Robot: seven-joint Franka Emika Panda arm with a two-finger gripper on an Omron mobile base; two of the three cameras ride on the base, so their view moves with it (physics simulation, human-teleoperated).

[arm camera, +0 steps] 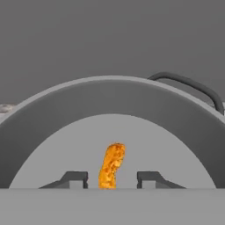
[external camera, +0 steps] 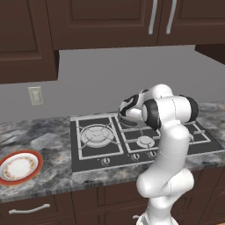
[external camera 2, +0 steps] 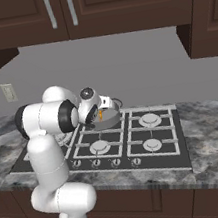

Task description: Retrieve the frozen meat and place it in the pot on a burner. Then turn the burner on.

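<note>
A: Where is the meat (arm camera: 111, 165)?

B: In the hand view it stands nearly upright between the two tips of the claw (arm camera: 111, 179), over the grey floor of the pot (arm camera: 57, 118). The tips sit apart on either side of it, not touching, so the claw is open. Whether the piece rests on the pot floor or hangs in the air, I cannot tell.

A: And the pot?

B: On the rear burner (external camera 2: 114, 123) of the cooktop (external camera 2: 160, 145), at about 3 o'clock from the arm's elbow in the right base view. The claw hangs above the pot's near rim, presumably so the drop lands inside.

A: Anything else?

B: A plate (external camera: 19, 167) sits on the bench (external camera: 52, 176) at 9 o'clock from the cooktop. The knobs (external camera 2: 115, 162) line the front edge; turning one looks like the step left.
</note>
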